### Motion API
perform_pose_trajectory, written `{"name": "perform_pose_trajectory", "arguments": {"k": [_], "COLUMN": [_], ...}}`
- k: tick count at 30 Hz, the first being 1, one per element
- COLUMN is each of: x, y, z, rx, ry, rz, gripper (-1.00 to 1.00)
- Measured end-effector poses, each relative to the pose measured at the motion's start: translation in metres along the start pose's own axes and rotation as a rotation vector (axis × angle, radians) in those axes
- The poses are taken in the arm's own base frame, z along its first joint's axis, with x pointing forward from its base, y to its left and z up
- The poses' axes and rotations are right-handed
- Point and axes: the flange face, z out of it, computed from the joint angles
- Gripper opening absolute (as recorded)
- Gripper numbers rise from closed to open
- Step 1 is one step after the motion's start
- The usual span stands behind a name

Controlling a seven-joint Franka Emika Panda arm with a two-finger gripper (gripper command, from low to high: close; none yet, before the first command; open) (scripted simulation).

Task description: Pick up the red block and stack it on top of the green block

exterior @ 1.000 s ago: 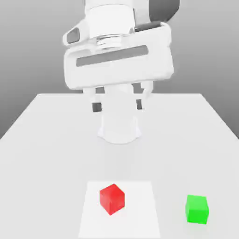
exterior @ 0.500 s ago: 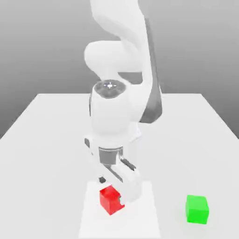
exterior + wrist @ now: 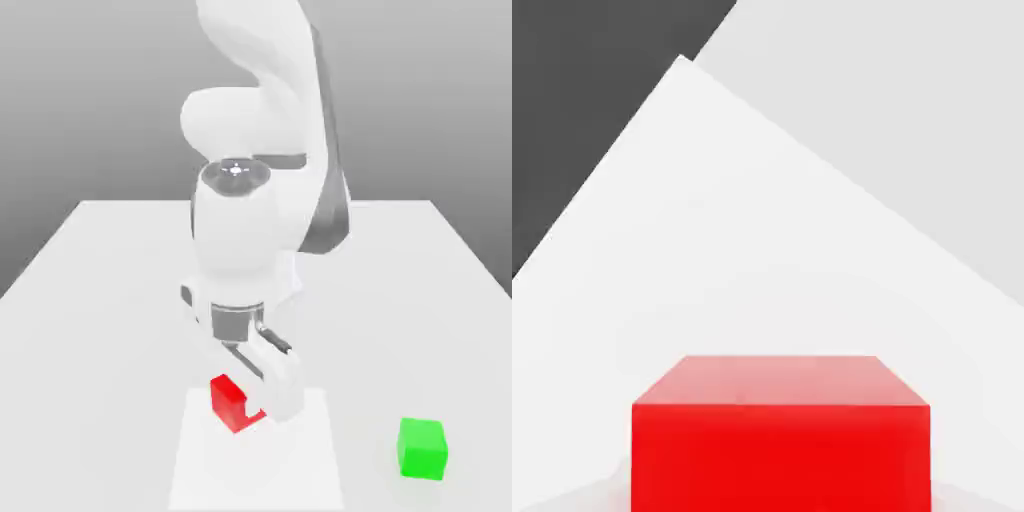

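Note:
The red block [image 3: 228, 398] sits between the jaws of my gripper [image 3: 250, 405], which is shut on it, low over the front middle of the table. The near white finger [image 3: 279, 390] covers the block's right side. In the hand view the red block [image 3: 780, 440] looms close, its top face and front face showing. The green block [image 3: 421, 448] rests on the table toward the exterior view's right, a good way apart from the gripper.
A lighter white square patch [image 3: 300, 470] marks the table [image 3: 100, 300] under the red block. The arm's base and bent links [image 3: 250, 230] stand behind it at mid-table. One edge of the table shows in the hand view, with dark floor [image 3: 592, 90] beyond.
The arm came down from high above the table to the red block. The jaws closed on the block, and it now sits a little higher and further left in the exterior view.

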Motion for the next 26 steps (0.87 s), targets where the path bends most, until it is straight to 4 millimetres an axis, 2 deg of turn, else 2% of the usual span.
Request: {"name": "perform_pose_trajectory", "arguments": {"k": [9,17,19,22,23,26], "x": [-0.101,-0.196,-0.208,-0.211,-0.211,-0.211], "y": [-0.015,-0.007,-0.006,-0.007,-0.006,-0.006], "z": [-0.017,-0.034,-0.025,0.009,0.021,0.021], "rx": [-0.004,-0.001,0.0,0.0,0.0,0.0], "ry": [0.003,-0.001,-0.002,-0.002,-0.002,-0.002], "rz": [-0.565,-1.069,-1.134,-1.152,-1.153,-1.153], "gripper": [-1.0,-1.0,-1.0,-1.0,1.0,1.0]}}
